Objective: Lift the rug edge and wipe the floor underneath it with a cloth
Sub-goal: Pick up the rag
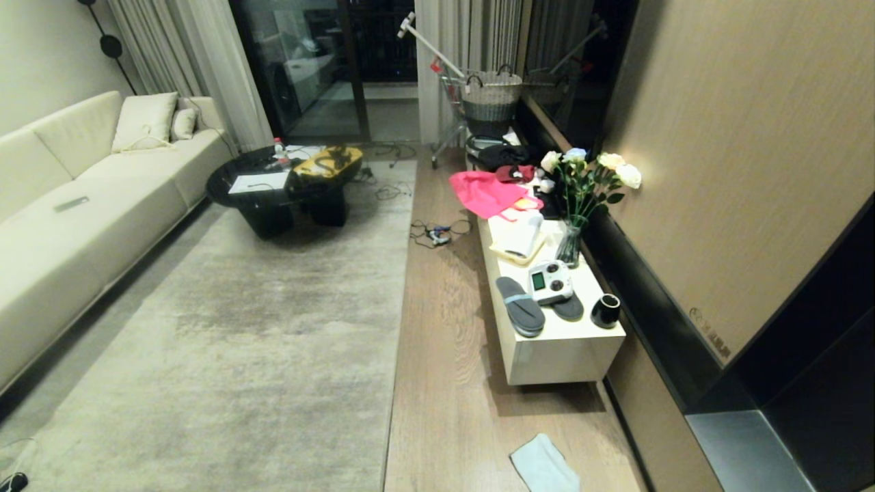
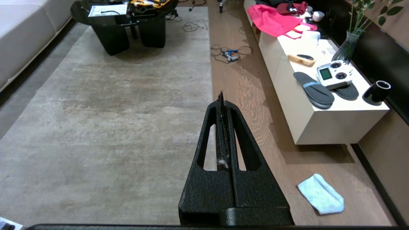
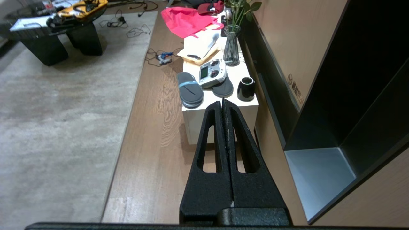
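A large mottled grey-beige rug lies flat, its straight rug edge running along the wood-plank floor. The pale blue-green cloth lies on the floor near the low cabinet's front corner, also in the left wrist view as the cloth. My left gripper is shut and empty, held high over the rug edge. My right gripper is shut and empty, raised above the floor in front of the cabinet. Neither arm shows in the head view.
A cream low cabinet along the right wall carries slippers, a white controller, a black cup, a flower vase, a folded towel and pink fabric. Cables lie on the floor. A black coffee table stands on the rug, a sofa to the left.
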`<state>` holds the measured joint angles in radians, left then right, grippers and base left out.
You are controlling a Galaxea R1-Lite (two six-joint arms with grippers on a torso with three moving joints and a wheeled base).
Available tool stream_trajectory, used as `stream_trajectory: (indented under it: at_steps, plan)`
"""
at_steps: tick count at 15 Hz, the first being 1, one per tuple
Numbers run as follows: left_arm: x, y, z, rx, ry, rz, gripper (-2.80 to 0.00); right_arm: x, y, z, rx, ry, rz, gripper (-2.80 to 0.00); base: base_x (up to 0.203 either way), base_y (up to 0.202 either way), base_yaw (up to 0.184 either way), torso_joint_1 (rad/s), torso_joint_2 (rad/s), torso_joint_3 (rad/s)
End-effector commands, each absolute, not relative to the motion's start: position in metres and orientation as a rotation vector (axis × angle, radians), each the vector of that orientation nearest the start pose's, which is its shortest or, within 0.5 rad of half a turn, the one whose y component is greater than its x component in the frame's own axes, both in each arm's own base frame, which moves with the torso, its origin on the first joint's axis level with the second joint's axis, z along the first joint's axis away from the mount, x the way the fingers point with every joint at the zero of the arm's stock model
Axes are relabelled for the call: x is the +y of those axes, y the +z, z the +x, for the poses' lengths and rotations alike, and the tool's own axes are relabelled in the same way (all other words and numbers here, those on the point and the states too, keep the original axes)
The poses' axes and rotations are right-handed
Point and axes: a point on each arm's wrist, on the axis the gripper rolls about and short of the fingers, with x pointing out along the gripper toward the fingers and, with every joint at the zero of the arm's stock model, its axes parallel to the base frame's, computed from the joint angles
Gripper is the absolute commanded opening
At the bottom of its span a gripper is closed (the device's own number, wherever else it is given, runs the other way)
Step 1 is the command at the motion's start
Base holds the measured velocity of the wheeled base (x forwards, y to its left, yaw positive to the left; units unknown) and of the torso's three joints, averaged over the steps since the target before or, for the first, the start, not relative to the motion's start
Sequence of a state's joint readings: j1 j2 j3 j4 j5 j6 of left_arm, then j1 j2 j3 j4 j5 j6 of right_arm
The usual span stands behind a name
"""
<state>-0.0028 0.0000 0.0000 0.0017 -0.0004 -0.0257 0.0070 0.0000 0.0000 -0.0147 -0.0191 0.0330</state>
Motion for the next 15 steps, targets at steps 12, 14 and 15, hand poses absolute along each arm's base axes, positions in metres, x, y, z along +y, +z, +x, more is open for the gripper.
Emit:
stream_trajectory:
  at_steps: [12,14,15]
  plan:
    - [0.0001,0.0753,-0.0228,0.002,-0.003,-0.026,-2.8,-0.0008,0.0774,-0.0228,-0.019,-0.019,0.059,-2.8,0.0,0.0,0.0,0.0,0.0,0.0]
    - [0.0001,0.0753,-0.0228,0.002,-0.004,-0.026,-2.8,-0.0008,0.0774,-0.0228,-0.018,-0.019,0.059,-2.8,0.0,0.0,0.0,0.0,0.0,0.0]
    - [0.0,0.0755,-0.0228,0.0,-0.005,-0.028,-2.8,-0.0008,0.0773,-0.0228,-0.018,-0.019,0.059,-2.8,0.0,0.0,0.0,0.0,0.0,0.0]
